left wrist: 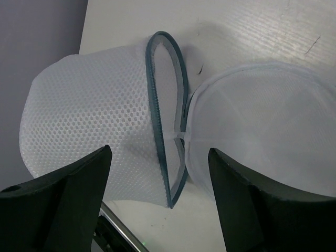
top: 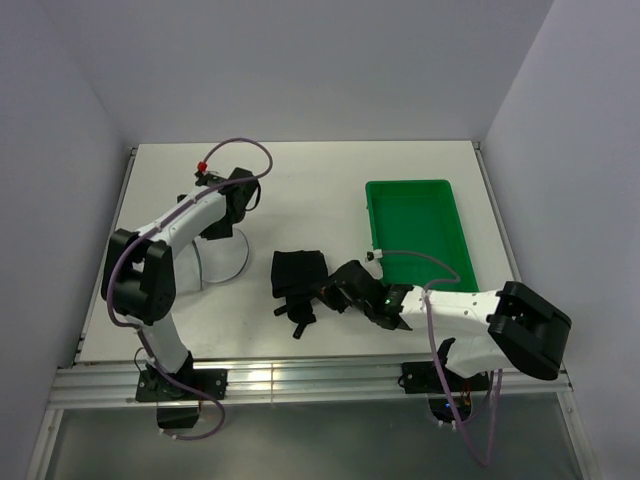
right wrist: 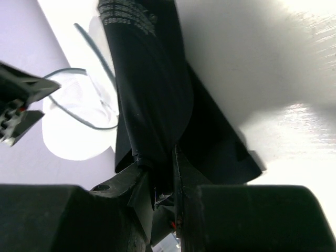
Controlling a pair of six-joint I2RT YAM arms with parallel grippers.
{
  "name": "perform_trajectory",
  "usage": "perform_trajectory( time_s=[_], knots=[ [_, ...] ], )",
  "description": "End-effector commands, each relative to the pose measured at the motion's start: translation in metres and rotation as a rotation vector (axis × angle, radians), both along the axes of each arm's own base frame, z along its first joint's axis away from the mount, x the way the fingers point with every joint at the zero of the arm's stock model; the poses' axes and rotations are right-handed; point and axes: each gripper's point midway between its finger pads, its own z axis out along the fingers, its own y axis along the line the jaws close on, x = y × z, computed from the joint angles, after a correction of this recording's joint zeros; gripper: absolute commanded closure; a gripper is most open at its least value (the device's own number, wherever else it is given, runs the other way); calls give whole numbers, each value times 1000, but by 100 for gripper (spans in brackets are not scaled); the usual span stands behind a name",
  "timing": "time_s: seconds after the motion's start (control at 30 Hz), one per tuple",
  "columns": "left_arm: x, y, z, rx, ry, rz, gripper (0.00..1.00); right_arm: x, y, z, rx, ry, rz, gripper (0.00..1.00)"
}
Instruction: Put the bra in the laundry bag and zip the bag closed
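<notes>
We find the bra (top: 297, 272) at the middle of the table (top: 300, 180), between the two arms and not yet in the laundry bag (top: 222, 262). We cannot tell whether it rests on the surface or is slightly raised. The right gripper (right wrist: 164, 167) is closed almost fully on the near edge of the black fabric. From those jaws the garment runs straight ahead, its long axis pointing toward the bag, which sits just beyond the bra's far end on the robot's left. The left gripper (left wrist: 158, 155) hangs over the bag with its jaws spread wide and nothing between them. Below it the zipper rim (left wrist: 167, 121) gapes and the round lid (left wrist: 262, 121) lies folded out beside the mesh body. We judge that the right arm must carry the bra leftward into that opening, while the left arm, nearer the bag, is placed to steady the rim. A green tray (top: 420, 235) sits well apart on the right.
</notes>
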Motion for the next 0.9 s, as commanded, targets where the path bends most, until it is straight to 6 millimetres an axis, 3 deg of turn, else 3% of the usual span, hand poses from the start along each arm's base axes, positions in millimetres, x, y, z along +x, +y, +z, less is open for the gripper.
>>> perform_trajectory(
  time_s=[0.0, 0.23, 0.43, 0.7, 0.87],
  knots=[
    [0, 3, 5, 32, 2, 5, 18, 4, -8, 11, 3, -51, -14, 76],
    [-2, 11, -4, 103, 37, 19, 20, 4, -9, 14, 15, -67, -4, 77],
    [-4, 17, -9, 152, 61, 32, 30, 3, -12, 13, 19, -72, -8, 77],
    [-7, 25, -2, 212, 50, 50, 63, 3, -13, 15, 20, -82, -2, 77],
    [-10, 28, -2, 233, 53, 61, 91, 2, -13, 15, 22, -86, 1, 77]
  ],
)
